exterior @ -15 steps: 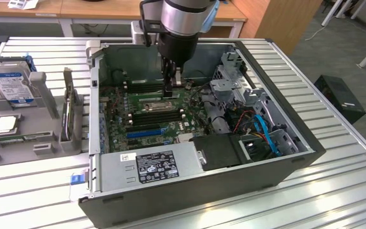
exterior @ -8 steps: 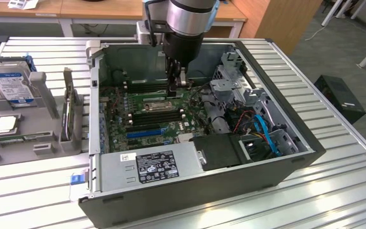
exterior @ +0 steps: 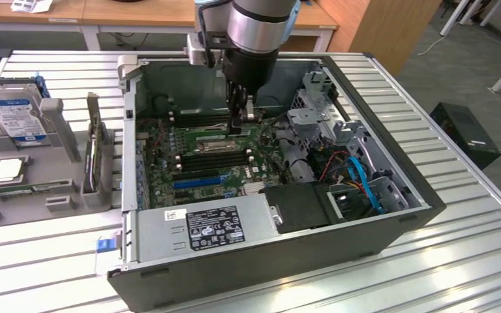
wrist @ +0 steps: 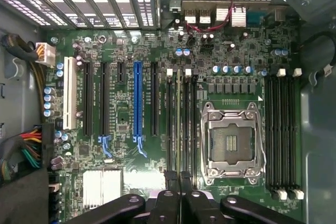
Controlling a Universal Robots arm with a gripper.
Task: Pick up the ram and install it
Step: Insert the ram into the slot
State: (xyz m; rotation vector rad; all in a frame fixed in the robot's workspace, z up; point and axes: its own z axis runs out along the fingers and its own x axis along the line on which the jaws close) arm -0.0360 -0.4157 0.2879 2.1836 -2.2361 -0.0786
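The end effector (wrist: pixel 179 196), in the upper middle of the exterior frame inside the case (exterior: pixel 320 264), was clamped on the one ram (wrist: pixel 179 124). The ram showed edge-on along a black slot beside the single CPU socket (wrist: pixel 231 142); whether it was seated I could not tell. Doing this well probably meant keeping the stick upright, square to the slot, and pressing evenly at both ends. Two banks of memory slots (wrist: pixel 282 129) flanked the socket, and one blue expansion slot (wrist: pixel 137 103) lay beyond.

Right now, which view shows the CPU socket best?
The wrist view: the CPU socket lies face-on, its metal frame and contact field plain. The exterior view shows it small and slanted between the memory slots.
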